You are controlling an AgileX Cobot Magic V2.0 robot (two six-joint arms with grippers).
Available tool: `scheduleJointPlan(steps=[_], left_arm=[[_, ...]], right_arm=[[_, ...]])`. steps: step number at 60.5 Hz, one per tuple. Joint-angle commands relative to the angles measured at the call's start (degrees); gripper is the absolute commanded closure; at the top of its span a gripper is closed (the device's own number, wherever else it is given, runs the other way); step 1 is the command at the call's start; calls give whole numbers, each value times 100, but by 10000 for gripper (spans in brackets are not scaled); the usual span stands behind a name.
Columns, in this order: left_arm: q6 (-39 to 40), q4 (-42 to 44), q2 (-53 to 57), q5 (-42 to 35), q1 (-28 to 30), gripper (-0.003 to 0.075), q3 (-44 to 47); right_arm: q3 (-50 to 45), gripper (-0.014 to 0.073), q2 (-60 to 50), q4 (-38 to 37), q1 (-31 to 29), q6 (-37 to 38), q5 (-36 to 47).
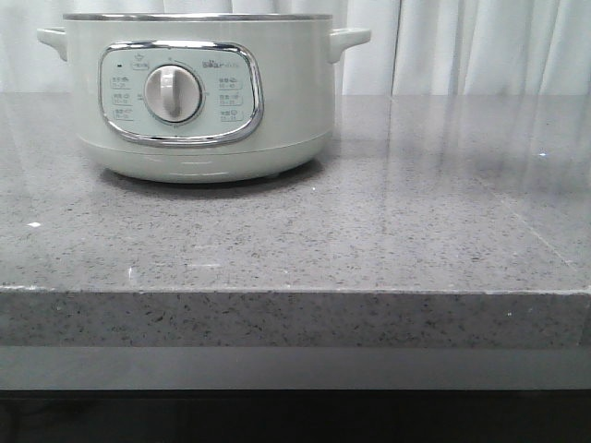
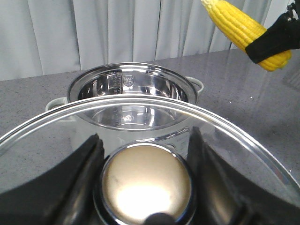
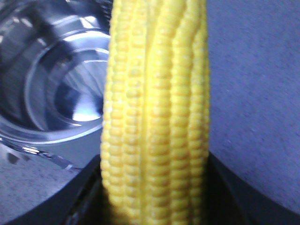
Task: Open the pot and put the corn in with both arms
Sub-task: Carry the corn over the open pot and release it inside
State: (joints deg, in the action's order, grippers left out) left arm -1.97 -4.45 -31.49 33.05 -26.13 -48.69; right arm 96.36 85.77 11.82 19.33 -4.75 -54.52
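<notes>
The pale mint-green pot (image 1: 199,101) stands at the back left of the counter with no lid on it. Its bare steel inside shows in the left wrist view (image 2: 133,96) and the right wrist view (image 3: 61,89). My left gripper (image 2: 145,140) is shut on the round knob (image 2: 145,185) of the glass lid (image 2: 37,150), holding the lid off the pot on its near side. The yellow corn (image 3: 154,108) is clamped at a slant in my right gripper (image 3: 152,168), beside the pot's rim. In the left wrist view the corn (image 2: 239,26) hangs in the air, gripped by a black finger (image 2: 276,37).
A grey speckled stone counter (image 1: 388,231) stretches to the right of the pot, with its front edge near me. A white curtain (image 1: 480,46) hangs behind it. Neither arm shows in the front view.
</notes>
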Motion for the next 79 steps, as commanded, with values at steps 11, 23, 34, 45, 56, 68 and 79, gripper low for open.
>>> scheduleJointPlan(steps=[11, 23, 34, 45, 56, 68, 79], left_arm=[[40, -82, -2, -835, -8, 545, -223], [40, -82, -2, -835, -8, 545, -223], [40, -82, -2, -835, -8, 545, -223], [40, -82, -2, -835, -8, 545, -223], [40, -82, -2, -835, -8, 545, -223], [40, -82, -2, -835, -8, 545, -223], [40, -82, -2, -835, -8, 545, -223]], right_arm=[[1029, 321, 566, 219, 710, -173, 417], [1639, 321, 1309, 219, 1118, -254, 680], [1991, 321, 1870, 219, 1217, -398, 897], [2172, 321, 2319, 208, 1217, -563, 1000], [2193, 319, 2546, 125, 1217, -694, 979], [2193, 241, 2626, -5, 1217, -694, 928], [2193, 82, 2646, -5, 1217, -689, 921]])
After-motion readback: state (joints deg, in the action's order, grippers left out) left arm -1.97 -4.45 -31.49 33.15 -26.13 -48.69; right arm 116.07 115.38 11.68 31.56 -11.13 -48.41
